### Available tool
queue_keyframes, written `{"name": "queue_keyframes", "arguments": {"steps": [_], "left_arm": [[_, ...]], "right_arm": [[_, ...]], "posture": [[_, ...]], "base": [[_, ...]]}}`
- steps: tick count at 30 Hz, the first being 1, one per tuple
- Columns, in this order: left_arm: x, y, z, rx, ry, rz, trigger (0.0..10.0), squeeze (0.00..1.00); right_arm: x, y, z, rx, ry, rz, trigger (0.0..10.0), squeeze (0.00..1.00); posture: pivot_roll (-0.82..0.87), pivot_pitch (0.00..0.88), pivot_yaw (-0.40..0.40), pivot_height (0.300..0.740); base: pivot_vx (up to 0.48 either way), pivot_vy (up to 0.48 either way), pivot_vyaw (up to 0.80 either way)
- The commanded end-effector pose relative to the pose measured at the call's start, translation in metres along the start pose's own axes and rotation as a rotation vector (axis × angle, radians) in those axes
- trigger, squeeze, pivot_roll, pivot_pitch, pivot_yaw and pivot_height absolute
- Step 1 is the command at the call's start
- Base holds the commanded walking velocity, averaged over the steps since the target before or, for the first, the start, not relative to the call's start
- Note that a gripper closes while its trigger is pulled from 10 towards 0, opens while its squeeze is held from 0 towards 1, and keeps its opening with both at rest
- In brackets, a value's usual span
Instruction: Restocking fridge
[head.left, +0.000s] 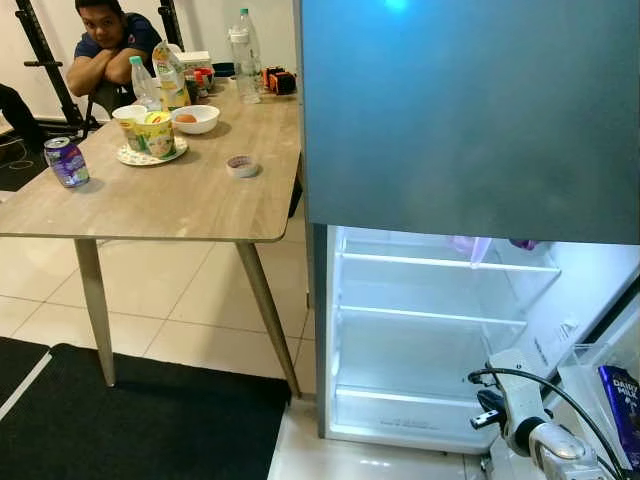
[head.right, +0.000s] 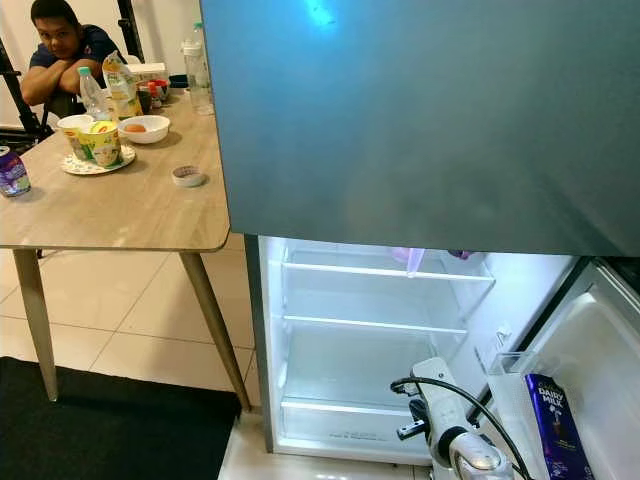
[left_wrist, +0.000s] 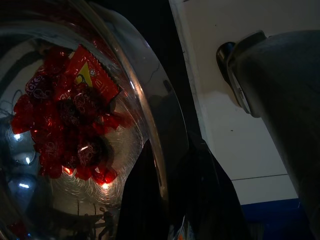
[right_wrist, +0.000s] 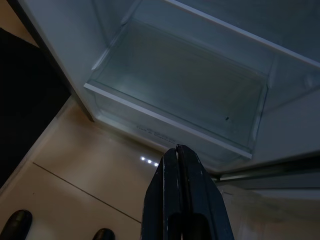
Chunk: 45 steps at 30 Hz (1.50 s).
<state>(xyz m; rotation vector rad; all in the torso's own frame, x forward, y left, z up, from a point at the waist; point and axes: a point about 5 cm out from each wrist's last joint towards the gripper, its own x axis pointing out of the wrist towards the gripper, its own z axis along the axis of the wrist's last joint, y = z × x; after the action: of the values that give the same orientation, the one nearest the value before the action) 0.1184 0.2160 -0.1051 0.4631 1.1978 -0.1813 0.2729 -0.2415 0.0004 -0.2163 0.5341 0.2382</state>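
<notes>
The fridge's lower compartment stands open and lit, its lower glass shelves bare but purple things on the top visible shelf. A purple Dairy Milk bar stands in the door shelf at the right. My right arm reaches low in front of the fridge. In the right wrist view, my right gripper is shut and holds nothing, and it points at the clear bottom drawer. In the left wrist view, my left gripper is shut on the rim of a metal bowl that holds red wrapped sweets.
The grey upper fridge door is closed. A wooden table to the left carries a purple can, noodle cups, a white bowl and bottles. A person sits behind it. A black mat lies below.
</notes>
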Motion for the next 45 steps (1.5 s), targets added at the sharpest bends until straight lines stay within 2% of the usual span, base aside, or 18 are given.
{"name": "queue_keyframes", "arguments": {"steps": [1,2,3,5,9,11,20,24,26,28,30,33,34,35,38,39,44,45], "left_arm": [[0.0,-0.003,-0.002,0.008,0.005,-0.005,10.0,0.0],[0.0,-0.003,-0.003,0.008,0.008,-0.004,10.0,0.0],[0.0,-0.003,-0.003,0.008,0.008,-0.004,10.0,0.0],[0.0,-0.003,-0.003,0.006,0.011,-0.002,10.0,0.0],[0.0,-0.003,-0.004,0.006,0.012,-0.003,10.0,0.0],[-0.001,-0.003,-0.005,0.006,0.014,-0.004,10.0,0.0],[0.0,-0.003,-0.003,0.003,0.01,-0.003,10.0,0.0],[0.0,-0.003,-0.004,0.006,0.012,-0.003,10.0,0.0],[0.0,-0.003,-0.004,0.007,0.012,-0.003,10.0,0.0],[0.0,-0.002,-0.004,0.009,0.011,-0.001,10.0,0.0],[0.0,-0.001,-0.003,0.011,0.009,-0.001,10.0,0.0],[0.0,-0.001,-0.001,0.013,0.005,0.0,10.0,0.0],[0.0,-0.001,-0.001,0.013,0.005,0.0,10.0,0.0],[0.0,-0.001,-0.001,0.014,0.003,0.0,10.0,0.0],[0.0,-0.001,0.001,0.013,-0.004,-0.002,10.0,0.0],[0.0,-0.001,0.001,0.013,-0.004,-0.002,10.0,0.0],[0.0,-0.002,0.003,0.013,-0.011,-0.006,10.0,0.0],[0.0,-0.002,0.003,0.013,-0.011,-0.006,10.0,0.0]], "right_arm": [[-0.01,-0.019,-0.012,0.035,0.059,-0.095,10.0,0.0],[-0.016,-0.03,-0.016,0.07,0.074,-0.149,10.0,0.0],[-0.016,-0.03,-0.016,0.07,0.074,-0.149,10.0,0.0],[-0.025,-0.046,-0.021,0.098,0.093,-0.219,10.0,0.0],[-0.031,-0.056,-0.023,0.083,0.11,-0.257,10.0,0.0],[-0.038,-0.067,-0.027,0.068,0.136,-0.308,10.0,0.0],[-0.052,-0.087,-0.029,0.049,0.159,-0.393,10.0,0.0],[-0.053,-0.09,-0.028,0.073,0.141,-0.4,10.0,0.0],[-0.051,-0.087,-0.027,0.098,0.12,-0.377,10.0,0.0],[-0.044,-0.074,-0.024,0.151,0.071,-0.285,10.0,0.0],[-0.036,-0.058,-0.023,0.191,0.036,-0.161,10.0,0.0],[-0.027,-0.022,-0.031,0.21,0.043,0.08,10.0,0.0],[-0.027,-0.022,-0.031,0.21,0.043,0.08,10.0,0.0],[-0.025,-0.011,-0.037,0.2,0.068,0.124,10.0,0.0],[-0.024,0.01,-0.056,0.177,0.164,0.118,10.0,0.0],[-0.024,0.01,-0.056,0.177,0.164,0.118,10.0,0.0],[-0.029,0.033,-0.081,0.188,0.263,0.108,10.0,0.0],[-0.029,0.033,-0.081,0.188,0.263,0.108,10.0,0.0]], "posture": [[-0.08,0.033,-0.005,0.74],[-0.08,0.033,-0.007,0.74],[-0.08,0.033,-0.007,0.74],[-0.08,0.033,-0.007,0.74],[-0.08,0.043,-0.005,0.74],[-0.08,0.047,-0.007,0.74],[-0.08,0.042,-0.006,0.74],[-0.09,0.039,-0.004,0.74],[-0.09,0.035,-0.004,0.74],[-0.09,0.034,-0.002,0.74],[-0.09,0.034,-0.002,0.74],[-0.09,0.034,-0.002,0.74],[-0.09,0.034,-0.002,0.74],[-0.09,0.034,-0.002,0.74],[-0.09,0.028,-0.006,0.74],[-0.09,0.028,-0.006,0.74],[-0.08,0.017,-0.007,0.74],[-0.08,0.017,-0.007,0.74]], "base": [[0.0,0.0,0.0],[0.0,0.0,0.0],[0.0,0.0,0.0],[0.0,0.0,0.0],[0.0,0.0,0.0],[0.0,0.0,0.0],[0.0,0.0,0.0],[0.0,0.0,0.0],[0.0,0.0,0.0],[0.0,0.0,0.0],[0.0,0.0,0.0],[0.0,0.0,0.0],[0.0,0.0,0.0],[0.0,0.0,0.0],[0.0,0.0,0.0],[0.0,0.0,0.0],[0.0,-0.06,0.0],[0.0,-0.3,0.0]]}}
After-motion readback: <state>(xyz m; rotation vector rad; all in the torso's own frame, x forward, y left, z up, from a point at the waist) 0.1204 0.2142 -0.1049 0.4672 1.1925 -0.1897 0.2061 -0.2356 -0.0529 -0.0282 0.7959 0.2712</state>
